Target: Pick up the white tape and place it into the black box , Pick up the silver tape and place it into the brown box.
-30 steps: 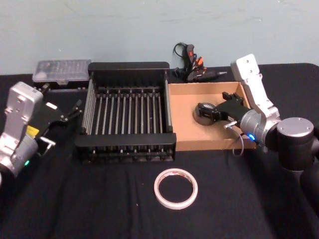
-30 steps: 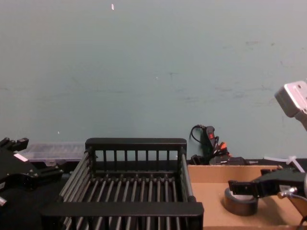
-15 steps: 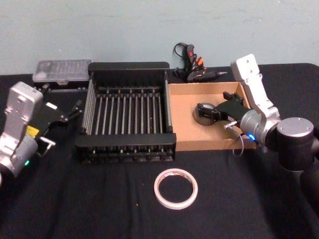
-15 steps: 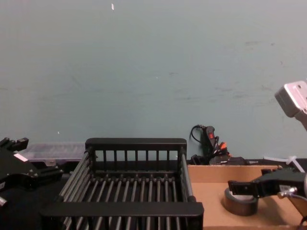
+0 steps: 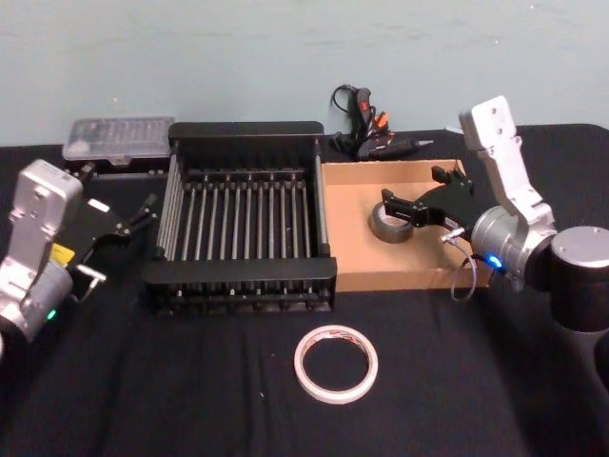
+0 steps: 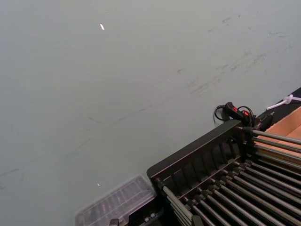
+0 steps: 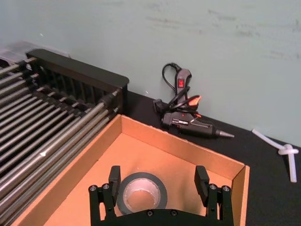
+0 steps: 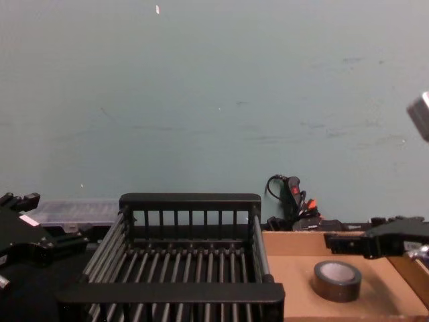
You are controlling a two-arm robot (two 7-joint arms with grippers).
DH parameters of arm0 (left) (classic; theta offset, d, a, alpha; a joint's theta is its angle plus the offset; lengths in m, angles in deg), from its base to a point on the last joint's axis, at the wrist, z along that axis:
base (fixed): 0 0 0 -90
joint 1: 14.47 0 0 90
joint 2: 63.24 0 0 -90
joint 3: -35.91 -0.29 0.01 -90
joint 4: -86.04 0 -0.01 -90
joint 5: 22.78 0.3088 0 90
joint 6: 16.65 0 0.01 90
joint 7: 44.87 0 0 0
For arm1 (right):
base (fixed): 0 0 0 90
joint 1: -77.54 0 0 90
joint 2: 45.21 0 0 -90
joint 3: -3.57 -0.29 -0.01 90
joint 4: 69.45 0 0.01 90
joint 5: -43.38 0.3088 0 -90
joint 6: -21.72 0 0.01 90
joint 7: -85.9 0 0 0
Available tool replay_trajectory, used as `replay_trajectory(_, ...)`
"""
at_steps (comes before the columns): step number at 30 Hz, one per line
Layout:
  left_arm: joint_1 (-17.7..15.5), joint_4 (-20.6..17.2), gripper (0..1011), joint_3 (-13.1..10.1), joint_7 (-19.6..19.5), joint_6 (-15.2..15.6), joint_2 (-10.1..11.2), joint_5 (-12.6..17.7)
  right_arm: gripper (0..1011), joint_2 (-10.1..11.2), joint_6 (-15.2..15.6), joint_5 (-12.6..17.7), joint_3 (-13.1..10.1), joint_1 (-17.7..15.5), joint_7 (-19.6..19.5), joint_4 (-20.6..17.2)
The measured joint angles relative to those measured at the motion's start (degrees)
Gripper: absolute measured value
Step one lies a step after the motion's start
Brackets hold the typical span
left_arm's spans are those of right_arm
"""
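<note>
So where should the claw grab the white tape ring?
The white tape lies flat on the black cloth, hole up. Probably best from straight above: one finger inside the hole, one outside, pinching the thin wall on the near side, away from the black box.

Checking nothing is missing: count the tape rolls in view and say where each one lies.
2. The silver tape lies flat inside the brown box, under the open right gripper. The white tape lies on the black cloth in front of both boxes.

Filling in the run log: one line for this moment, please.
right gripper: open, above silver tape | silver tape: released in brown box | white tape: on table | left gripper: parked beside black box
</note>
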Motion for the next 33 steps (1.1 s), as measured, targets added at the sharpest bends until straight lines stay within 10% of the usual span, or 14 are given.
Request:
replay_trajectory(16, 0.00, 0.00, 1001, 0.00, 0.00, 0.00, 0.00, 0.00, 1002, 8.11, -4.90, 4.47, -0.80, -10.22, 6.70, -14.38)
replay_trajectory(33, 0.00, 0.00, 1001, 0.00, 0.00, 0.00, 0.00, 0.00, 1002, 15.53, -11.99, 8.24, 0.21, -21.16, 11.56, -21.44)
